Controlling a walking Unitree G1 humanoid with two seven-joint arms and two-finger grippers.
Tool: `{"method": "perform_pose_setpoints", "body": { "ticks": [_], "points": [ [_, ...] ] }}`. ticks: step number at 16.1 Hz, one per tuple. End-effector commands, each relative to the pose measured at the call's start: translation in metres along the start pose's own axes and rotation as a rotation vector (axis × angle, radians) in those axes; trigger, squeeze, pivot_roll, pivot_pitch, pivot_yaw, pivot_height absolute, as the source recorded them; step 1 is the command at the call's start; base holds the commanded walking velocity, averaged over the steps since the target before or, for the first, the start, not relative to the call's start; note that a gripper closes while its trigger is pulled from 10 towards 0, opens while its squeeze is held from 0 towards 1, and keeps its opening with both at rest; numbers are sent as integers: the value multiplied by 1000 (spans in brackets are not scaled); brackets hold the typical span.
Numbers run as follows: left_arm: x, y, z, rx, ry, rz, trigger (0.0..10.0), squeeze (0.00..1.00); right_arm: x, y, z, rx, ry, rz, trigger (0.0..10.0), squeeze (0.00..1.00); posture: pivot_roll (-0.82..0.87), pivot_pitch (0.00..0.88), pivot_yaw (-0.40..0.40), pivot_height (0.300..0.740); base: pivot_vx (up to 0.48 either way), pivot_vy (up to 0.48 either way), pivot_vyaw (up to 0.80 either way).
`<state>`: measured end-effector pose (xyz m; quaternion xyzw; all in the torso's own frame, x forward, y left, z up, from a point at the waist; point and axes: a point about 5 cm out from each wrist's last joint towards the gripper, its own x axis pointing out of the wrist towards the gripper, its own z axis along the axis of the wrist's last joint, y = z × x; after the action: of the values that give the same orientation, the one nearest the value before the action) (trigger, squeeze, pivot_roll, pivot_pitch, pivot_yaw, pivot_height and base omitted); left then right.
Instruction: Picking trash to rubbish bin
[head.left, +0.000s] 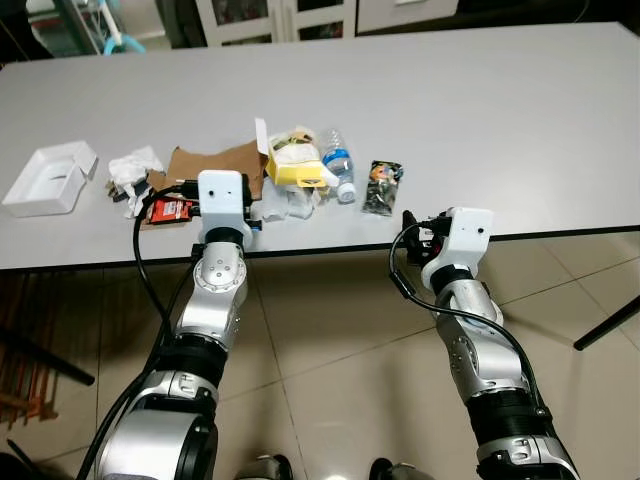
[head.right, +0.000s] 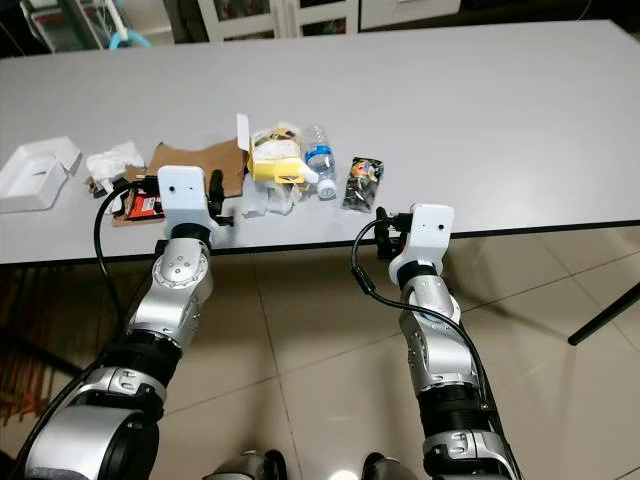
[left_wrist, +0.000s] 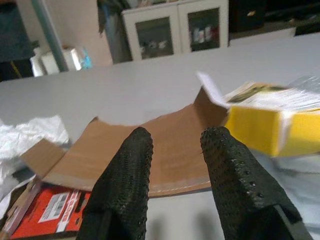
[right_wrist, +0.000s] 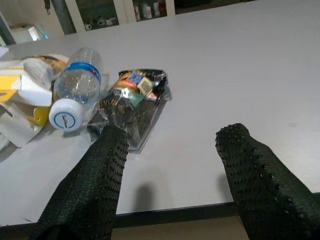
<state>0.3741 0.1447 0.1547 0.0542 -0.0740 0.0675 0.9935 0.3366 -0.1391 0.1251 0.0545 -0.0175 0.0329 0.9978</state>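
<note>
Grey table (head.left: 480, 120), trash along its near edge. Right gripper (right_wrist: 170, 165), fingers spread, faces the light, crinkly wrapper (right_wrist: 132, 102); pinch its near end. Left gripper (left_wrist: 175, 165), spread, faces stiff cardboard (left_wrist: 165, 150).

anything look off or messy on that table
Yes: litter is strewn along the near edge of the grey table. A plastic bottle lies on its side, the yellow carton is torn open, and a bent piece of brown cardboard lies by crumpled white paper.
</note>
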Motion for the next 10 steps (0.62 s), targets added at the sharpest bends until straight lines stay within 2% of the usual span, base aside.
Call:
{"method": "perform_pose_setpoints", "body": {
  "ticks": [1,3,4,6,8,10],
  "points": [
    [4,1,3,4,2,23,10000,1000,-2,2,0,3,4,12,10000,0,-57,117,56,740,0,0,0],
    [7,-3,6,-16,-1,8,10000,1000,-2,3,0,2,5,15,10000,0,-59,120,55,740,0,0,0],
    [12,-8,13,-46,-19,-26,10000,0,-4,5,-1,3,6,21,10000,0,-64,125,56,740,0,0,0],
    [16,-10,20,-57,-45,-51,10000,0,-6,7,-1,5,6,33,10000,0,-67,131,55,740,0,0,0],
    [26,-9,34,-52,-73,-70,10000,0,-6,17,12,39,-18,82,10000,0,-78,151,56,740,0,0,0],
    [32,-7,40,-48,-73,-71,10000,0,-5,22,24,55,-40,135,10000,0,-88,168,53,740,0,0,0]
  ]
}}
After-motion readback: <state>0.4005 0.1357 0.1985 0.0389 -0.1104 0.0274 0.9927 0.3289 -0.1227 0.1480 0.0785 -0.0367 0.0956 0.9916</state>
